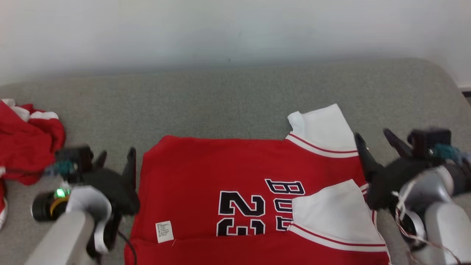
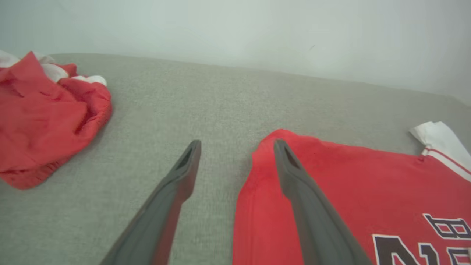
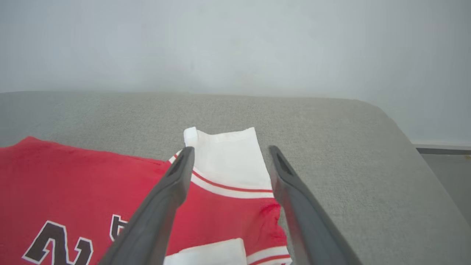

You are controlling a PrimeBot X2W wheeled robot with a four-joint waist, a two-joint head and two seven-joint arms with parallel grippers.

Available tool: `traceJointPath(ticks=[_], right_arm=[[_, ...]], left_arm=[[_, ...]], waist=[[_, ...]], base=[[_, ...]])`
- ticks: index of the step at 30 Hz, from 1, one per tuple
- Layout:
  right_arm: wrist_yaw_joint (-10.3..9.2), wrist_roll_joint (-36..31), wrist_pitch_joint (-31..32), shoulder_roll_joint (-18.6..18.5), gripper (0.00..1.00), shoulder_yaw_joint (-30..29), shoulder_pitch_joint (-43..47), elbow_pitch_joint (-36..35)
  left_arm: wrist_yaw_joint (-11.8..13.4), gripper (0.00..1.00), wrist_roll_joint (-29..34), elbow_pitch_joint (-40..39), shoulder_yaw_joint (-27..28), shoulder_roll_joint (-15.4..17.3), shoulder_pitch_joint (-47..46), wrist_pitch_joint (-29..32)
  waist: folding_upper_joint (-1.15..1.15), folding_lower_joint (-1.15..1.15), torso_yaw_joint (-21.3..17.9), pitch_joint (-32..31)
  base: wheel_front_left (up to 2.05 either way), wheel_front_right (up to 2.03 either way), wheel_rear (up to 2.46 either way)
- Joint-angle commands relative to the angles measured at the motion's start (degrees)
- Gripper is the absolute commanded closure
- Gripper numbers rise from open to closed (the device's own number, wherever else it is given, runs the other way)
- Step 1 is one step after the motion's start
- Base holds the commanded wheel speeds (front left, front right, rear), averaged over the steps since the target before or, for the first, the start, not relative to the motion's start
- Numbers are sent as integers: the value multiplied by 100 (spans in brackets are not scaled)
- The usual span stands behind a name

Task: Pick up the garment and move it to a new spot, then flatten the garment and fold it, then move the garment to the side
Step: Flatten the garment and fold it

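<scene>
Pale forearms closest in, one at each bottom corner of the head view. Left gripper (image 1: 116,154) sits just off the left edge of the red jersey (image 1: 206,169), jaws spread wide, nothing in them. Its wrist view has the gripper (image 2: 236,142) with one finger over bare grey cloth and the other over the jersey's (image 2: 331,176) edge; can't tell if it touches.

Right gripper (image 1: 371,134) is at the jersey's right side, jaws also wide and empty. In its wrist view the gripper (image 3: 230,148) has its fingers either side of the far white sleeve (image 3: 228,162); contact unclear.

The jersey lies flat in the middle of the grey padded surface (image 1: 228,99), its printed side up, with a black "23" (image 1: 241,211) outlined in white and partial letters beside it. Both white sleeves are on the right: the far sleeve (image 1: 323,129) sticks out past the top edge, and the near sleeve (image 1: 331,209) is folded in over the red body. A small white label (image 1: 164,232) shows low on the left part.

A second red garment (image 1: 25,147), crumpled, sits at the far left, well apart from the jersey. A plain pale wall (image 1: 220,29) stands behind.
</scene>
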Motion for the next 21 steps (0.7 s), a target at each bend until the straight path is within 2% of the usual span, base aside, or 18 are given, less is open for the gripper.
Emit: traceJointPath(ticks=[1, 4, 9, 14, 21], right_arm=[[-13, 41, -109, -39, 0, 244, -396, 129], [-13, 106, -234, -69, 0, 598, -826, 388], [-13, 143, -353, -157, 0, 804, -1174, 533], [-13, 182, -456, -233, 0, 679, -1226, 661], [-14, 101, -541, -228, 0, 508, -1141, 700]], left_arm=[[-76, 0, 102, 342, -10, -24, -480, 61], [-222, 0, 201, 953, -178, -85, -1082, 266], [-396, 0, 490, 1598, -508, -25, -1585, 602], [-547, 0, 467, 2093, -645, -131, -1847, 756], [-774, 0, 402, 2348, -723, -153, -1961, 794]], waist=[[0, 0, -119, 383], [0, 0, -266, 619], [0, 0, -425, 908], [0, 0, -501, 1132], [0, 0, -464, 1153]], base=[[0, 0, 0], [0, 0, 0], [0, 0, 0], [0, 0, 0], [0, 0, 0]])
